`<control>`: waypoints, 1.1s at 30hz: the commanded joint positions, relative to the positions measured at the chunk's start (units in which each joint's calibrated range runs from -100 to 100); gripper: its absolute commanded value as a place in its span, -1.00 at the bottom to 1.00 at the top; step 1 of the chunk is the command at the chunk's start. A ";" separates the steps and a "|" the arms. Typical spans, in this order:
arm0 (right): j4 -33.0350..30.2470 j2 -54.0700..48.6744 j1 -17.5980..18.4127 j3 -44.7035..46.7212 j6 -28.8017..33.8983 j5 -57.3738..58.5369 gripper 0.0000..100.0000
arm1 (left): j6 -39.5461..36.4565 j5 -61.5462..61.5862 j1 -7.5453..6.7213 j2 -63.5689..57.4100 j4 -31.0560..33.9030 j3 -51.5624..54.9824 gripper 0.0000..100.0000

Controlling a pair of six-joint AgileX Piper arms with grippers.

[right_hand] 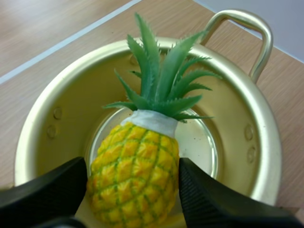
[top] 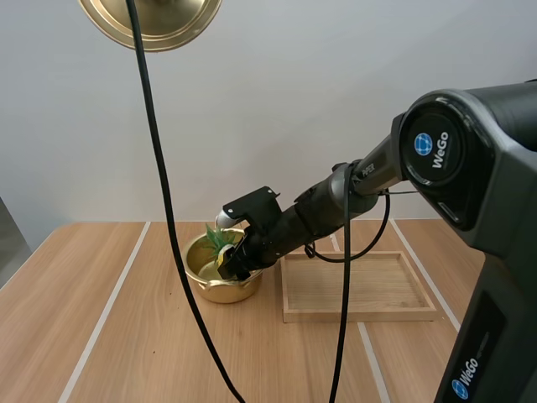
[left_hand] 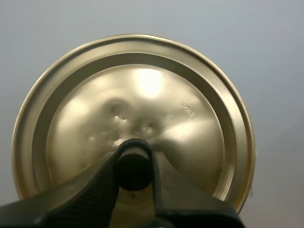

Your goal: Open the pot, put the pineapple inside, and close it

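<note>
One pot [top: 223, 292], one lid [left_hand: 142, 95], one pineapple [right_hand: 135, 175].

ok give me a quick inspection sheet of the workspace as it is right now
surface: wooden table with pale stripes, nothing spilled seen
job's things: pot open on the table; pineapple in its mouth, contact with the bottom cannot be told; lid held in the air by its knob
clutter: wooden tray beside the pot, apart from it; otherwise nothing seen
grippers: left gripper shut on the lid's knob; right gripper shut on the pineapple over the pot
cables: none besides the rig's own
surroundings: plain pale wall behind the table
</note>
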 commanded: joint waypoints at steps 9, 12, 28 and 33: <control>3.27 2.57 0.01 0.00 -3.92 -1.28 -1.00 | -0.49 -1.32 0.07 -0.38 -0.82 -0.46 -1.00; 3.67 2.91 0.01 0.00 -4.00 -1.28 -1.00 | -0.49 -1.32 0.07 -0.38 -0.82 -0.46 -1.00; 7.00 2.90 0.01 0.00 -4.00 -0.49 1.00 | -0.49 -1.32 0.07 -0.38 -0.82 -0.46 -1.00; 8.66 0.33 0.01 0.00 -4.00 0.09 1.00 | -0.49 -1.32 0.07 -0.38 -0.82 -0.46 -1.00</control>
